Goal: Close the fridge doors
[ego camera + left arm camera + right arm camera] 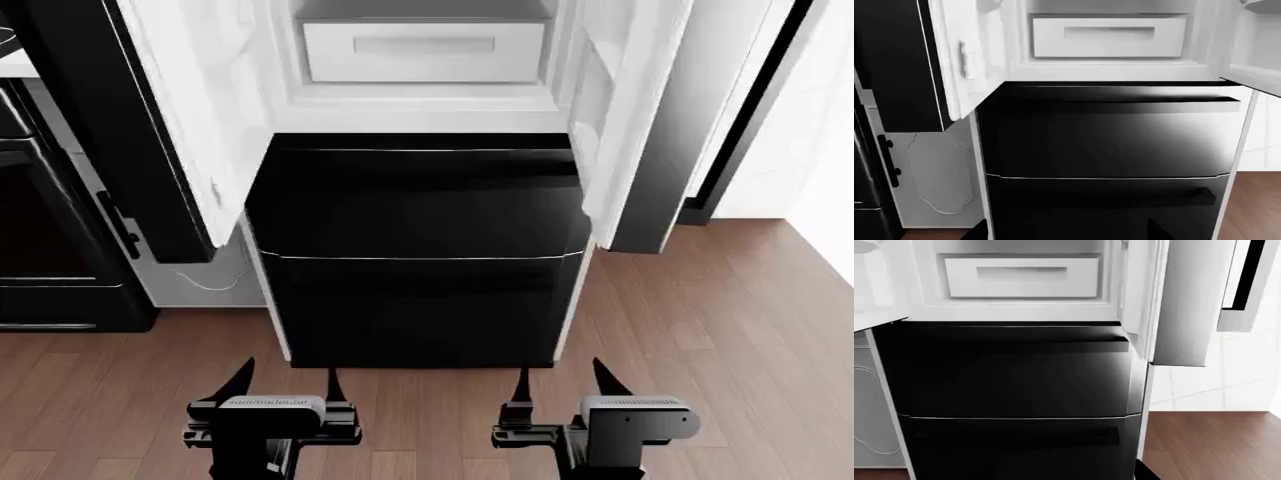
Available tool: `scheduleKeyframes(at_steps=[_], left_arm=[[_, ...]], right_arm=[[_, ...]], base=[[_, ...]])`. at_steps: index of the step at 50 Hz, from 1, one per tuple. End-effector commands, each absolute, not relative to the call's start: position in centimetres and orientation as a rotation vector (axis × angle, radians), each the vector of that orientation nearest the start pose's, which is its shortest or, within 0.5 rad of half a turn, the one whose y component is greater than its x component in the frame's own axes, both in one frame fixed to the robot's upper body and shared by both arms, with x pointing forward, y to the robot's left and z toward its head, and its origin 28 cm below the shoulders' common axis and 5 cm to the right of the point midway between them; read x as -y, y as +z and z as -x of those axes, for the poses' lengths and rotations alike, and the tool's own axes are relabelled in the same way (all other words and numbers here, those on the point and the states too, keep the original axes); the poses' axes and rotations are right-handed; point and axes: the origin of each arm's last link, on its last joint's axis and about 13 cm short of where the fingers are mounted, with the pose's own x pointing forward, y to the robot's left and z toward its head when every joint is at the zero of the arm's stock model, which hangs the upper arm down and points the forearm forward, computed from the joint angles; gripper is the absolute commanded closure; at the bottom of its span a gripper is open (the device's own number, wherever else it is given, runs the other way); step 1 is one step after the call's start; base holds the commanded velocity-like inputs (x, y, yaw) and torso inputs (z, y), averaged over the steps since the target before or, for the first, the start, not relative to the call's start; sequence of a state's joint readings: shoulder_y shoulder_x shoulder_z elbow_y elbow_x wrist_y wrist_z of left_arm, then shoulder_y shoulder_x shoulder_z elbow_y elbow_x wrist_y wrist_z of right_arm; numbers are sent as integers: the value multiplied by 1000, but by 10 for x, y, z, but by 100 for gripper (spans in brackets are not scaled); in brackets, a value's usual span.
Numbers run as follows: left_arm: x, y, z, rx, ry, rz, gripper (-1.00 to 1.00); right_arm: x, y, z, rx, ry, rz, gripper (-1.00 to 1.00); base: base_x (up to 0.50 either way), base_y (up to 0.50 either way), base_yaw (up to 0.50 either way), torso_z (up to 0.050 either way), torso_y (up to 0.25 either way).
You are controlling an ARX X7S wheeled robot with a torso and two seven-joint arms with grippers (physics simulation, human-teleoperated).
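Observation:
Both fridge doors stand swung out. The left fridge door [187,120] shows its white lining and black outer face, also in the left wrist view [954,60]. The right fridge door [641,110] angles out to the right; the right wrist view shows its edge [1187,305]. My left gripper [287,385] and right gripper [563,385] hover low over the floor in front of the fridge, both open and holding nothing. Neither touches a door. In the wrist views only dark fingertips [977,232] [1144,471] show against the black fronts.
Two wide glossy black lower drawer fronts [420,210] [427,310] face me below the open compartment, which holds a white inner drawer [423,50]. A black oven [54,240] and a white cabinet panel with a black handle [127,225] stand at left. Wooden floor [721,330] spreads to the right.

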State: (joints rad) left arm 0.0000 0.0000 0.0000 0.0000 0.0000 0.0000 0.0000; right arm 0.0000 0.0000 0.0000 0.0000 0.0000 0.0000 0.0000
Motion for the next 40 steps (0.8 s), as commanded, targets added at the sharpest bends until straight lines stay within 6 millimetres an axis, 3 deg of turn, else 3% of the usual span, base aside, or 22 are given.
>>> scheduleKeyframes(at_steps=[1,16,40], left_arm=[[-205,13,-210,1,0,0,-100],[-206,14,-210,5,1,-4,-100],[-205,13,-210,3,-2,-10,-100]], right_arm=[[96,13,-210,0,-2,0,-100],[96,13,-211,-9,-27,1,-100],[97,11,-213,-7,-41,-12,-100]], base=[[0,0,0,0,0],[0,-31,0,0,0],[0,-447,0,0,0]])
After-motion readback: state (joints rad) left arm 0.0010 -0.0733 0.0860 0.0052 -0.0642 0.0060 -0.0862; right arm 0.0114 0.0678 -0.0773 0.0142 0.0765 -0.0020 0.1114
